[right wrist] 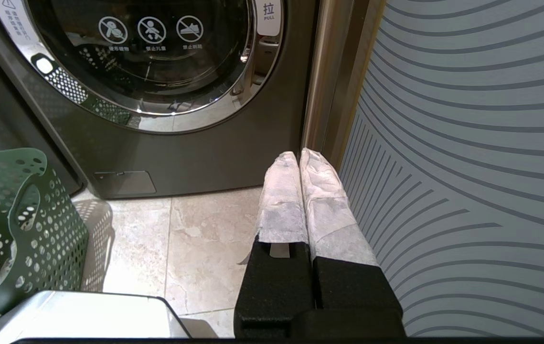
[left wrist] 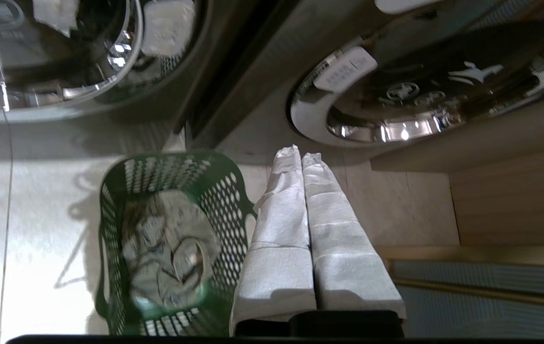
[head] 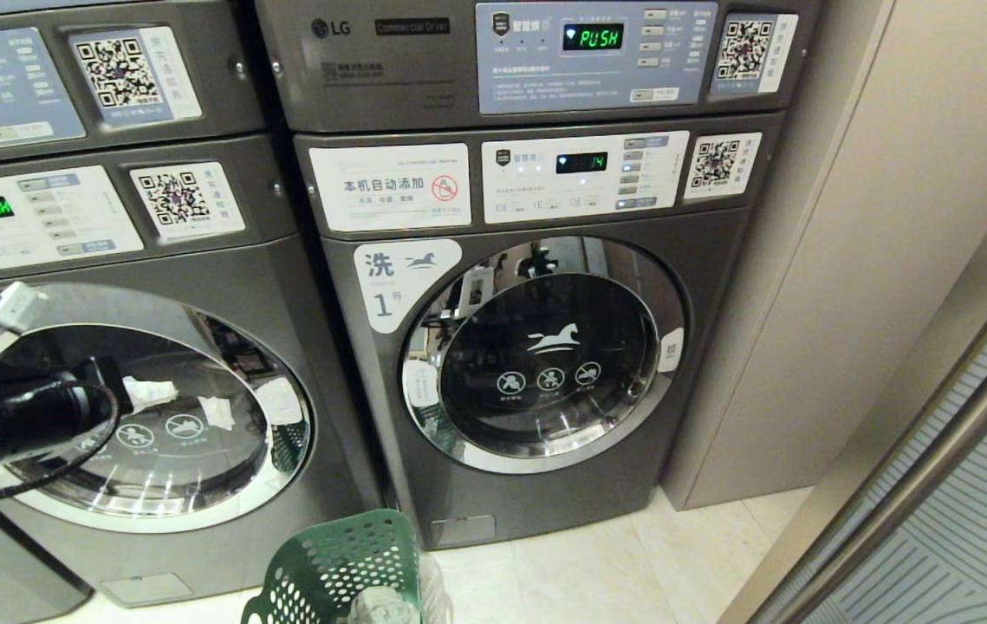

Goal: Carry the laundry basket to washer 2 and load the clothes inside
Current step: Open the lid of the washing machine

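The green laundry basket [head: 328, 555] stands on the tiled floor in front of the gap between two dark grey front-loaders. The pale patterned clothes [left wrist: 166, 243] lie inside it. The left machine is washer 2 [head: 155, 407]; its door is closed and my left arm [head: 16, 416] hides its number label. My left gripper [left wrist: 299, 153] hangs shut and empty above the floor beside the basket [left wrist: 224, 210], apart from it. Low down beside a striped glass panel, my right gripper [right wrist: 299, 155] is shut and holds nothing. The basket [right wrist: 18, 224] sits off to its side.
The right machine, labelled "1" [head: 545, 364], has its door closed. Dryers [head: 510, 52] are stacked above both washers. A beige wall panel [head: 848, 260] and a striped glass door with a metal bar handle [head: 935, 459] close off the right side. Bare floor tiles [head: 597, 563] lie right of the basket.
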### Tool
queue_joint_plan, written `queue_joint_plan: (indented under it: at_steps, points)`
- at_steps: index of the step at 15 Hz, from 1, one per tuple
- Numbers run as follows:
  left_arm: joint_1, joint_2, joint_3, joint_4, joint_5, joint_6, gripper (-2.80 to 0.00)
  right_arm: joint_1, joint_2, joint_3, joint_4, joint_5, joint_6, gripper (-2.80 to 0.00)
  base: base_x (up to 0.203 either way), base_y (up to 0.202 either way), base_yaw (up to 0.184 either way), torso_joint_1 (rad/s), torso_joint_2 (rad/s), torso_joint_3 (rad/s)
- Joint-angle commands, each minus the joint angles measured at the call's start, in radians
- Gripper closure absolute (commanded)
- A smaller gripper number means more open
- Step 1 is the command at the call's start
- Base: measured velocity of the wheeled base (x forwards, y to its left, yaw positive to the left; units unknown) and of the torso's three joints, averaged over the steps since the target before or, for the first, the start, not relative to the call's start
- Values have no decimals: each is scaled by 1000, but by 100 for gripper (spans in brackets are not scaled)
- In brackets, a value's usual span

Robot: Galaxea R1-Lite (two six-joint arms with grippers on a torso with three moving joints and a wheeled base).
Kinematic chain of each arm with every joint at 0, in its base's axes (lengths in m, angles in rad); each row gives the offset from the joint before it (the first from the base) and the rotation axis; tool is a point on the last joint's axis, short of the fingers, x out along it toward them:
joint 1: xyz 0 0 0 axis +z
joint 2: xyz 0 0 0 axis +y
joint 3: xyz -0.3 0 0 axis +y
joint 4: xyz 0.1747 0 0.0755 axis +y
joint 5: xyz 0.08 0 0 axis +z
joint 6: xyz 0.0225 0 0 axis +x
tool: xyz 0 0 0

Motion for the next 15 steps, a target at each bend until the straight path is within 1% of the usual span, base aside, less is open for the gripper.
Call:
queue_joint_plan:
  at_steps: [1,2,4,5,6,7,9,11,14,15]
  points:
    - [106,240,10,-197,-116,63,0,0,0,0,0,1,0,0,0,0,0,0,0,0]
    - [129,301,6,-223,-172,133,0,2,0,0,1,1,0,0,0,0,0,0,0,0]
    - [176,414,-28,-242,-257,348,0,1,2,0,1,1,0,0,0,0,0,0,0,0]
    - [200,451,-46,-248,-302,430,0,2,0,0,1,1,0,0,0,0,0,0,0,0]
    - [219,471,-58,-249,-330,482,0,1,1,0,1,1,0,0,0,0,0,0,0,0]
    - [230,483,-76,-240,-334,516,0,0,0,0,1,1,0,0,0,0,0,0,0,0]
    - [234,519,-133,-231,-336,554,0,2,0,0,1,1,0,0,0,0,0,0,0,0]
    - [224,564,-167,-235,-340,563,0,1,0,0,1,1,0,0,0,0,0,0,0,0]
    - [185,627,-197,-243,-363,569,0,0,0,0,1,1,0,0,0,0,0,0,0,0]
    - [168,647,-215,-245,-364,569,-280,0,0,0,1,1,0,0,0,0,0,0,0,0]
